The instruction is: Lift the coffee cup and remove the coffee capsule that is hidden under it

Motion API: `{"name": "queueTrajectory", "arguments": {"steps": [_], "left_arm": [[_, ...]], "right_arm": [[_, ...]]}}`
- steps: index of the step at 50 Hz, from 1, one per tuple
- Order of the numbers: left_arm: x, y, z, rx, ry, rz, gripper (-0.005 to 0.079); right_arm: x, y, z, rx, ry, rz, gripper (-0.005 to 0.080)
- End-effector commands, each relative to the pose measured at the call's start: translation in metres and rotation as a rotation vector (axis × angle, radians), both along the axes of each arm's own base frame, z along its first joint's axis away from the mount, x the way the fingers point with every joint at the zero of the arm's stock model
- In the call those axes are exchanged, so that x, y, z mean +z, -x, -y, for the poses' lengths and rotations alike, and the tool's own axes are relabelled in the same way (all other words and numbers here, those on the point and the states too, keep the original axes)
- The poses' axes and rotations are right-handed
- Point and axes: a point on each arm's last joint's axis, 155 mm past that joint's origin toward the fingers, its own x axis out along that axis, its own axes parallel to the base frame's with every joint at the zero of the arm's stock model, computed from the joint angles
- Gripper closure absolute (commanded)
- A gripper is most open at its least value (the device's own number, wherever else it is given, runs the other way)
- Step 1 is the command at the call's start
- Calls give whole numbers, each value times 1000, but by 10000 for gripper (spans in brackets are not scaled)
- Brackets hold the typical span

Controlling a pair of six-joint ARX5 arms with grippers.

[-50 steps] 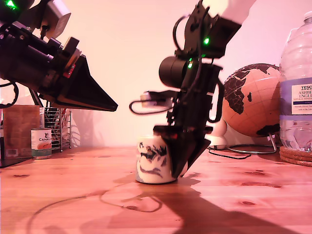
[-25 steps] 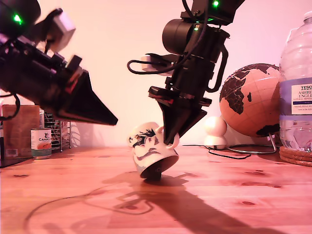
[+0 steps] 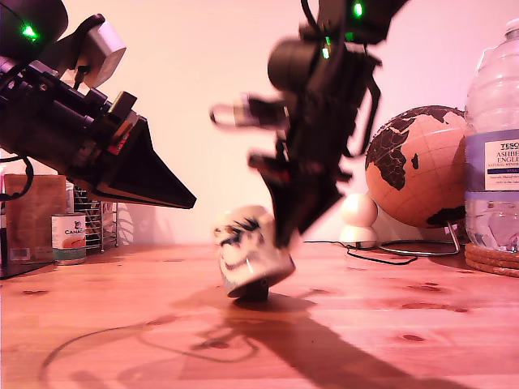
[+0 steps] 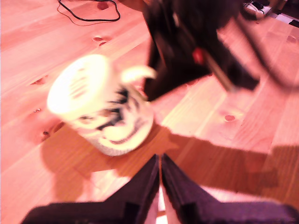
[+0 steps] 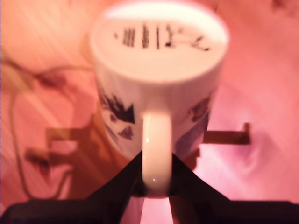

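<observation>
White coffee cup (image 3: 247, 253) tilts, base up.

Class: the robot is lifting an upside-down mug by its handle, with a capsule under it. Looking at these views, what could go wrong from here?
1. My second end effector grips only the handle of the coffee cup, which hangs tilted, so it might swing or slip.
2. The coffee capsule sits right under the cup's lowered rim, so the rim could knock it away.
3. My first end effector, shut, hovers beside the cup; reaching in early might clip it.
</observation>
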Motion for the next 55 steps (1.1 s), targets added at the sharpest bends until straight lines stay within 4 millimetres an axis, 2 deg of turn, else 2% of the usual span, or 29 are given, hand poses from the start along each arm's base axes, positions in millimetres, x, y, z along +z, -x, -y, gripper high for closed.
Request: {"name": "queueTrajectory", "arguments": {"steps": [1, 9, 25, 37, 55], "left_arm": [[0, 0, 1, -2, 3, 0, 751], [0, 0, 1, -3, 2, -1, 751], [1, 0, 1, -3, 4, 2, 751], [1, 0, 2, -3, 5, 3, 751], [9, -4, 4, -3, 24, 36, 751]], "right_arm": [[-42, 17, 7, 5, 59, -88, 764], [-52, 16, 7, 4, 64, -94, 764], [-55, -11, 18, -47, 68, -21, 763], [-59, 0, 33, -53, 110, -81, 764], [-49, -1, 28, -44, 111, -84, 745]]}}
